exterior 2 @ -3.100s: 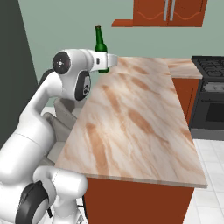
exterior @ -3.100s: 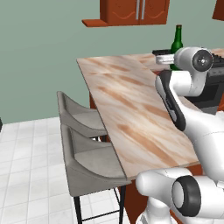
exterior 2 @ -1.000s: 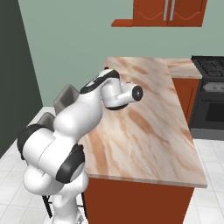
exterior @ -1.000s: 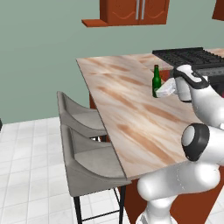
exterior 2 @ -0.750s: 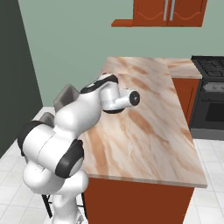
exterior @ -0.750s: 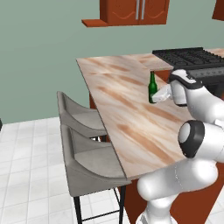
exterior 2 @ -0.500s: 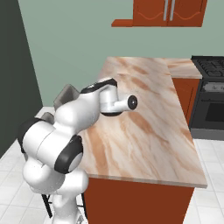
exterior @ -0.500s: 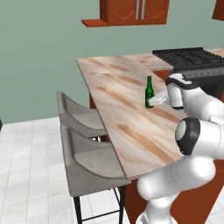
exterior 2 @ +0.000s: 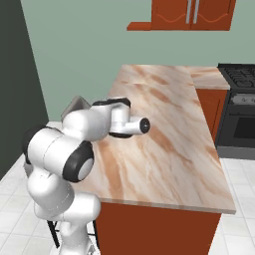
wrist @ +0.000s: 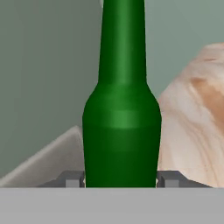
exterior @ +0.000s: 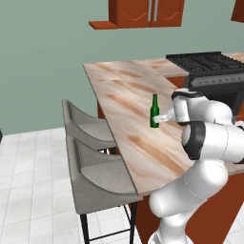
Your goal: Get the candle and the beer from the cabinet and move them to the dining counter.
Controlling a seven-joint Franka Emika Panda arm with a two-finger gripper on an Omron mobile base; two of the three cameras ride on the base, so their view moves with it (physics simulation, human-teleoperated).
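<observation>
Placing step: gripper (exterior: 162,117) clamps the upright beer (exterior: 154,111) mid-frame above the counter (exterior: 124,95) (base not yet seated), so next likely lower and release, then fetch the candle.

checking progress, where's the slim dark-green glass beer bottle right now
In the left base view the slim dark-green glass beer bottle stands upright over the beige marble-veined dining counter, clamped in the gripper, opposite the grey bar stools.

So the white arm (exterior 2: 89,129) is bent low over the left edge of the dining counter (exterior 2: 169,149), marble top. Cabinet (exterior 2: 191,14) up on the green wall, black stove (exterior 2: 241,107) far right.
</observation>
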